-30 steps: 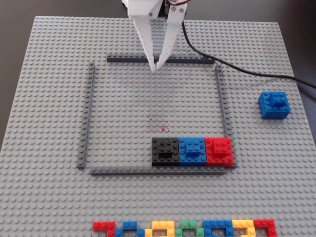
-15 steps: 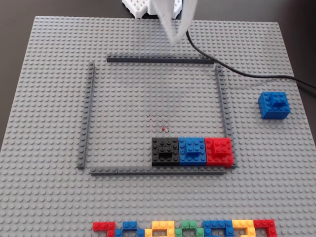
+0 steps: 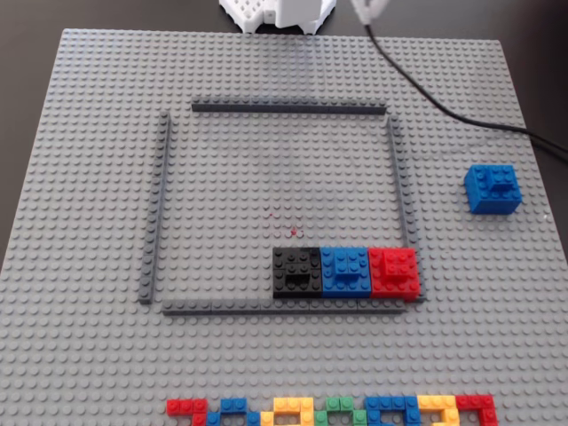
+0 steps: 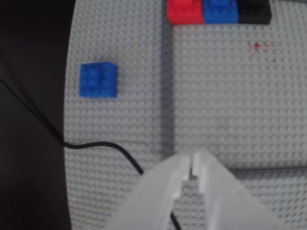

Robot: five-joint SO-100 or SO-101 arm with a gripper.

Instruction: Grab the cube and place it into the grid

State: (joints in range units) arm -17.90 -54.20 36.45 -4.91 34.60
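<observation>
I see my gripper [image 4: 193,165] pinched closed and empty at the bottom, and the cube [image 4: 99,80] sits upper left, outside the grid [image 4: 167,96].

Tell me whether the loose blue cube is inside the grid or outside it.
Outside. The cube sits on the baseplate to the right of the grid's right strip in the fixed view, apart from it and untouched by the tool.

— Where's the cube [image 3: 492,187]?
— At three o'clock, outside the grid [image 3: 396,169]: bright blue, studded, notched top, sitting flat and alone.
— And the grid?
— Four thin dark grey strips forming a big square, centred in the fixed view.
</observation>
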